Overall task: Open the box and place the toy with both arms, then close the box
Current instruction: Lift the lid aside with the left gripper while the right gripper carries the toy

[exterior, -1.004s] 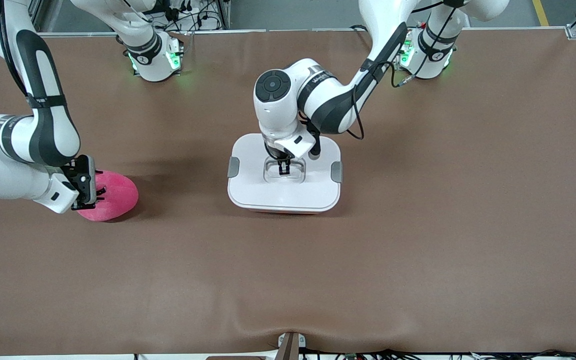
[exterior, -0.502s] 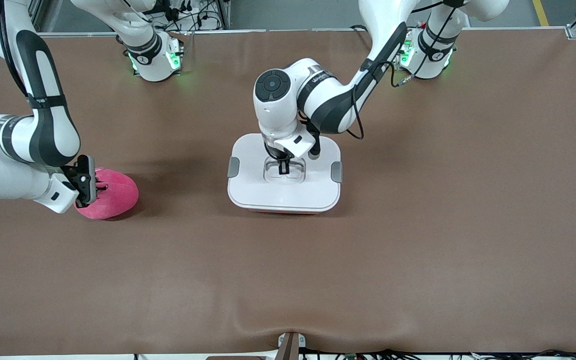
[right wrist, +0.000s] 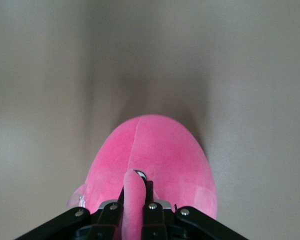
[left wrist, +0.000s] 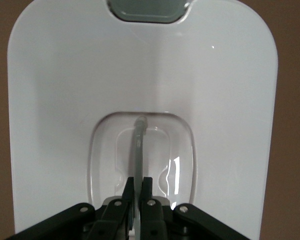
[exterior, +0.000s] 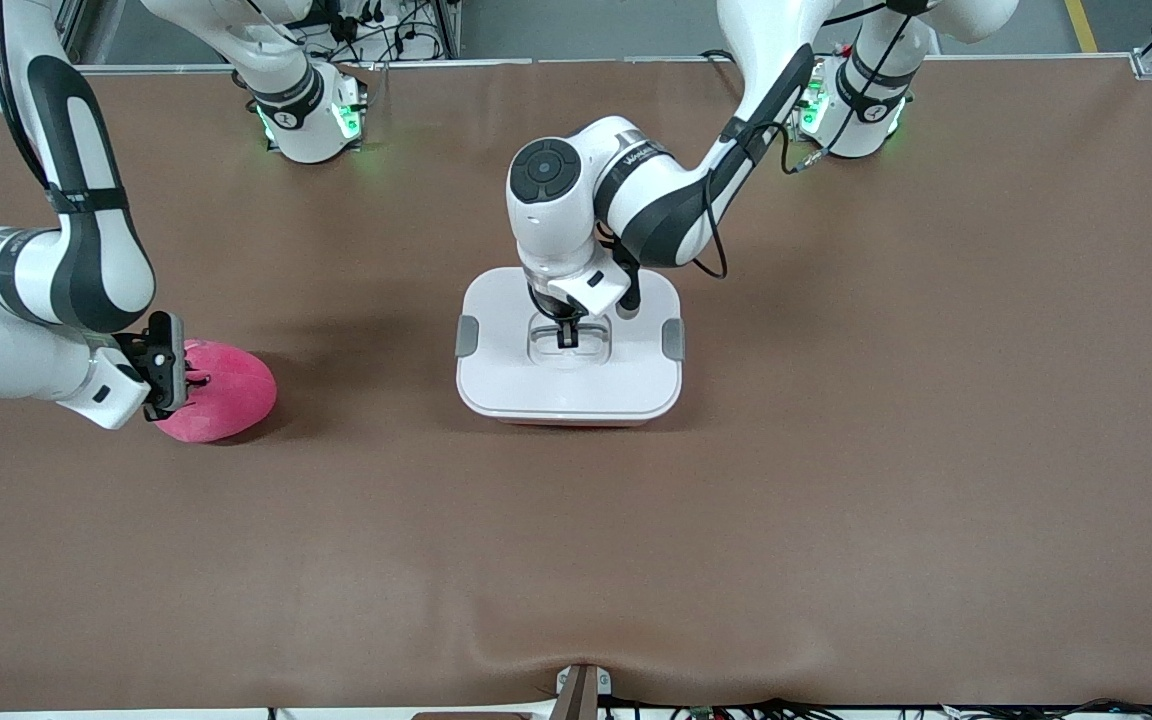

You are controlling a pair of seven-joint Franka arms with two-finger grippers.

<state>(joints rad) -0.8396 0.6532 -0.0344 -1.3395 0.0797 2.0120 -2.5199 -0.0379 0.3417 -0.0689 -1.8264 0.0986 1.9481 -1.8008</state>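
While L end effector (exterior: 568,338) pinches lid handle (left wrist: 139,145), R end effector (exterior: 194,381) grips toy (exterior: 226,392).

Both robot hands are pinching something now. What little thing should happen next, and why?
Probably the left tool should lift straight up to take the white lid off the box. It is already shut on the lid's clear handle, yet the lid sits flat and closed. The right tool is shut on a fold of the pink plush toy, which has nowhere to go until the box is open.
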